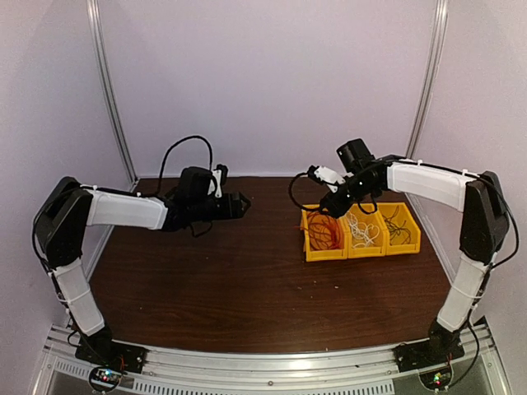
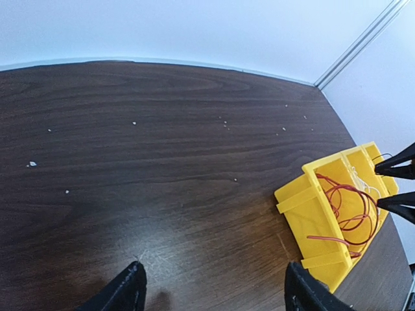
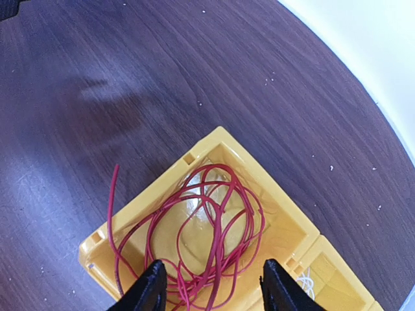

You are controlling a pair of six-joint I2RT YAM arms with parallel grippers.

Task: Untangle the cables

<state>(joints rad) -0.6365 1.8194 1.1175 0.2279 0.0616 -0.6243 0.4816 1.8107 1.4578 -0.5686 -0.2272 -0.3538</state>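
Note:
The red cable [image 3: 217, 194] lies in loose loops in the leftmost yellow bin [image 3: 280, 194], with one end sticking out over the bin's wall. My right gripper [image 3: 214, 285] hangs just above it, open, its fingers on either side of the loops and holding nothing. From above, the red cable [image 1: 324, 232], the white cable [image 1: 365, 230] and the black cable [image 1: 399, 229] each lie in their own bin. My left gripper [image 1: 244, 203] hovers open and empty over bare table to the left of the bins. The left wrist view shows the same open left gripper [image 2: 217, 288] and the red cable [image 2: 350, 207].
The three yellow bins [image 1: 325, 254] stand side by side at the right of the dark wood table [image 1: 230, 288]. White walls close the table at the back and sides. Small white specks [image 2: 134, 122] dot the wood.

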